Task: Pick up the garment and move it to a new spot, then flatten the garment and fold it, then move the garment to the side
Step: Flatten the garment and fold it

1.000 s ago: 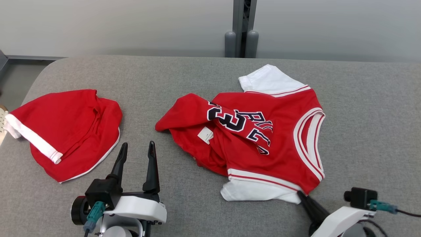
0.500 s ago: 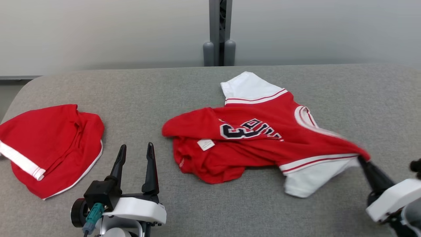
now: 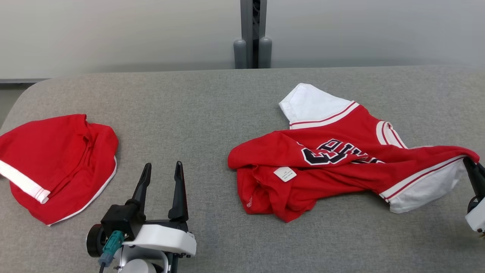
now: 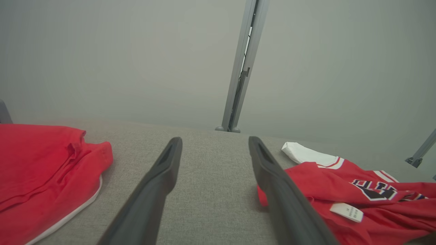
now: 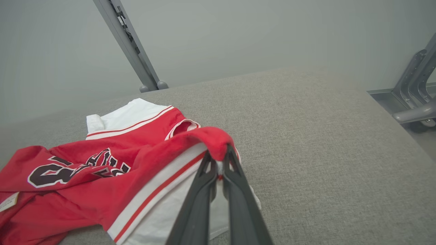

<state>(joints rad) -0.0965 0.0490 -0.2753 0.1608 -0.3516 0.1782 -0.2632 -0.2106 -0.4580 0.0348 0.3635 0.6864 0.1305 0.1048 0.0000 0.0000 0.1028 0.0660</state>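
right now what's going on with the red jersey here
The right fingers are shut on one edge of the red jersey, drawing it taut while the rest lies crumpled on the grey table. The left fingers stand open, holding nothing. Another red garment lies at the table's left.

Even, soft light, faint shadows; wrist views hazy toward the top.

We log left gripper (image 3: 163, 164) and right gripper (image 3: 469, 163): long dark tapering fingers (image 3: 176, 189), white wrist shells (image 3: 163, 239), a black camera block (image 3: 119, 219) and teal plug (image 3: 111, 242) on the left.
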